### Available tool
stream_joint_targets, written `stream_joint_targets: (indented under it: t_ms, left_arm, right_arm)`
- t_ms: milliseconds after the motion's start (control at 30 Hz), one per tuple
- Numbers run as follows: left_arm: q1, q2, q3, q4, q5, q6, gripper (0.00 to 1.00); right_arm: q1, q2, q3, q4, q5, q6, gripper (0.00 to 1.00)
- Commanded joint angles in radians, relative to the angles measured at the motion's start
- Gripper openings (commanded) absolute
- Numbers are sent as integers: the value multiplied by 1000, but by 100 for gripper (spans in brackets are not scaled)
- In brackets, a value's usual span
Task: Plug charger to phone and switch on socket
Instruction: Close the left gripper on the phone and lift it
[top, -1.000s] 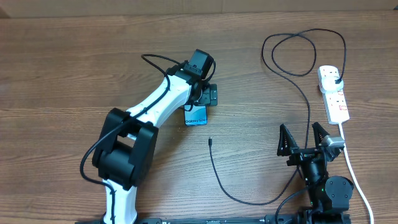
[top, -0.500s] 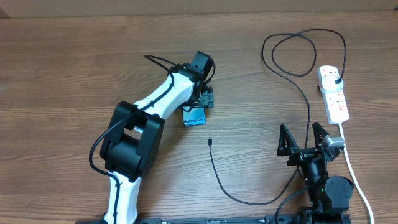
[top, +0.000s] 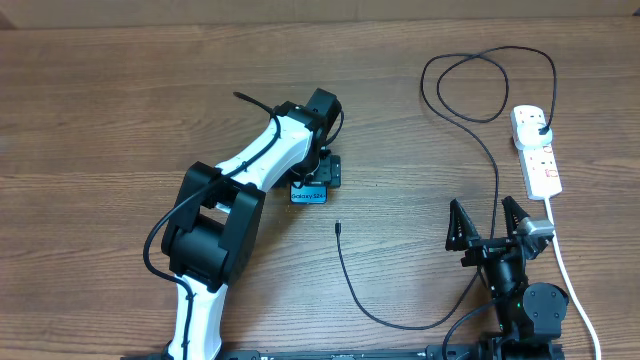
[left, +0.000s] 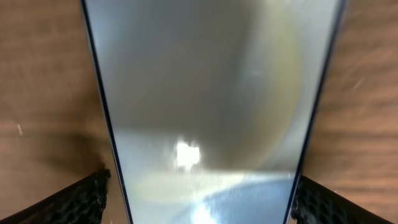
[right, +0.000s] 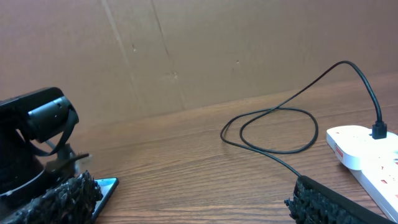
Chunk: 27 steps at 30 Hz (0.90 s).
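The phone (top: 308, 195), its blue screen up with "Galaxy" text, lies on the table left of centre. My left gripper (top: 318, 172) is shut on it; in the left wrist view the phone (left: 205, 93) fills the space between the fingers (left: 199, 202). The charger's connector tip (top: 338, 227) lies free just front-right of the phone. Its black cable (top: 497, 180) curves forward, then runs back to a plug (top: 541, 125) in the white socket (top: 537, 155) at the right. My right gripper (top: 487, 222) is open and empty near the front edge, left of the socket (right: 367, 146).
The socket's thick white cord (top: 570, 285) runs toward the front right edge past my right arm. The cable forms a loop (top: 480, 80) at the back right. A brown cardboard wall (right: 217, 50) stands behind the table.
My left gripper has moved a little toward the front and left, and the phone has moved with it. The right arm and cable have not moved.
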Motion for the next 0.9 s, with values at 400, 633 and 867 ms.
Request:
stream_joint_targets:
  t_ms: [400, 633, 867]
  left_arm:
    - [10, 107, -60, 41, 79, -22, 100]
    - [27, 107, -60, 134, 67, -30, 100]
    - [26, 107, -60, 106, 65, -29, 79]
  right_arm:
    - [-4, -8, -10, 4, 1, -1, 100]
    - [-4, -8, -10, 4, 1, -1, 100]
    - [-4, -8, -10, 4, 1, -1, 100]
